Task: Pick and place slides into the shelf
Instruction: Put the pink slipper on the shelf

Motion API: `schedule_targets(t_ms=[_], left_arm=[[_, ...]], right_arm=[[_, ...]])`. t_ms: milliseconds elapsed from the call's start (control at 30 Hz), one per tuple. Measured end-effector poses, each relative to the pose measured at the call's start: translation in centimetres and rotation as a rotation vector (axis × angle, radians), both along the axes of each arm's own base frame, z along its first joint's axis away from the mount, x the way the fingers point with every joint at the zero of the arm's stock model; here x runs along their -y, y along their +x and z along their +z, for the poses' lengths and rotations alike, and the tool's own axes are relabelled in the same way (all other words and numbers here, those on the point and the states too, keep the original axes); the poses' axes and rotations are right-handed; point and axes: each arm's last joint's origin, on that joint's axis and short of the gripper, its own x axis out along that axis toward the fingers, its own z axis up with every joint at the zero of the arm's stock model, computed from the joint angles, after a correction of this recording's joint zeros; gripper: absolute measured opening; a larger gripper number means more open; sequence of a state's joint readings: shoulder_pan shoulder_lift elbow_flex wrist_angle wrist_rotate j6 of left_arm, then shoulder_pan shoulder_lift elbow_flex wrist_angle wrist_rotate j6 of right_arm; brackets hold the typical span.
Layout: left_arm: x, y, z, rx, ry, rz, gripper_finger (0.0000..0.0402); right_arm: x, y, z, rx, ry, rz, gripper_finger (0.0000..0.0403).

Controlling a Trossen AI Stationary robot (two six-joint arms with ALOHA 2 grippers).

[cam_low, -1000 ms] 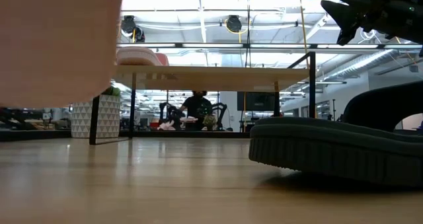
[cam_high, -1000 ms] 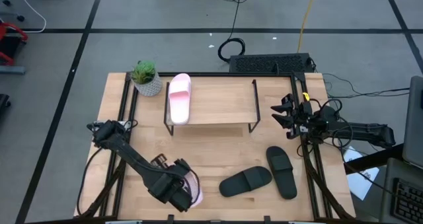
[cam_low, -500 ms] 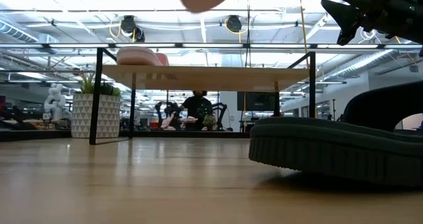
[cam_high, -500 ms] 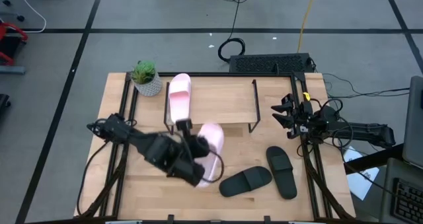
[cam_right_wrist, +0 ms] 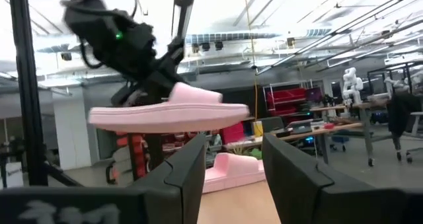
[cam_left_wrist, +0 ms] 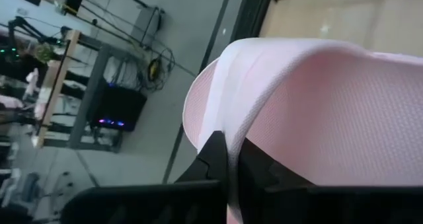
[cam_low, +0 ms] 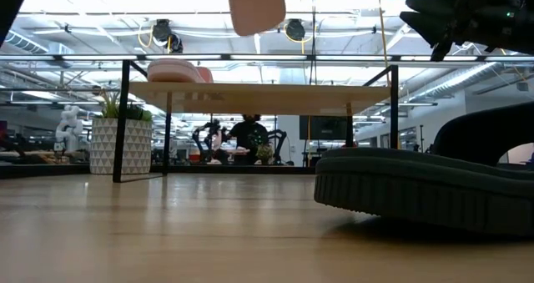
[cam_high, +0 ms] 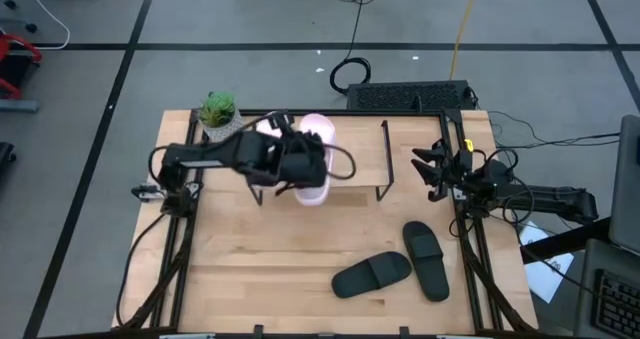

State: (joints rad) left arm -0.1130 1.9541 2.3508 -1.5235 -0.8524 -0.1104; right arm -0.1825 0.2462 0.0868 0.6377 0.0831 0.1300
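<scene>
Left gripper (cam_high: 300,164) clamping one pink slide (cam_high: 315,159), two black slides (cam_high: 400,264)

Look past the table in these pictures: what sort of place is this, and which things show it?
Probably a robotics lab or workshop: bare ceiling pipes and strip lights, a person seated at a workbench beyond the shelf, and another small white robot among the far desks.

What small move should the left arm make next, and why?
Probably lower the pink slide onto the shelf and only then let go. The left gripper holds it shut above the shelf top, beside the pink slide already placed, and bare shelf shows to its right.
</scene>
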Motion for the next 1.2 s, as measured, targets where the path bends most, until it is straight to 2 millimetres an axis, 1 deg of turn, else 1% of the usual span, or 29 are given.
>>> schedule_targets(t_ms=[167, 233, 467, 700, 800, 1000, 1133, 1200], left_arm=[[-2.1, 2.5, -1.9, -0.059, 0.042, 0.013, 0.0000], [-2.8, 3.0, -2.7, -0.096, 0.058, 0.025, 0.0000], [-4.9, 4.8, -7.0, -0.235, 0.128, 0.072, 0.0000], [-6.9, 4.6, -11.1, -0.392, 0.173, 0.127, 0.0000], [-7.4, 4.3, -12.6, -0.446, 0.198, 0.148, 0.0000], [-7.5, 4.1, -14.1, -0.476, 0.203, 0.158, 0.0000], [-7.4, 4.0, -13.7, -0.464, 0.200, 0.145, 0.0000], [-7.2, 3.7, -13.0, -0.444, 0.190, 0.129, 0.0000]], right_arm=[[0.0, 0.0, -0.1, -0.009, -0.004, 0.003, 0.0141], [0.0, 0.1, -0.1, -0.016, -0.003, 0.003, 0.0141], [0.0, 0.2, -0.5, -0.066, -0.046, -0.017, 0.0141], [0.0, 0.2, -0.4, -0.073, -0.083, -0.032, 0.0141], [0.0, 0.2, -0.4, -0.075, -0.091, -0.035, 0.0141], [0.0, 0.2, -0.4, -0.077, -0.097, -0.037, 0.0141], [0.0, 0.2, -0.4, -0.077, -0.097, -0.037, 0.0141], [0.0, 0.2, -0.4, -0.077, -0.097, -0.037, 0.0141]])
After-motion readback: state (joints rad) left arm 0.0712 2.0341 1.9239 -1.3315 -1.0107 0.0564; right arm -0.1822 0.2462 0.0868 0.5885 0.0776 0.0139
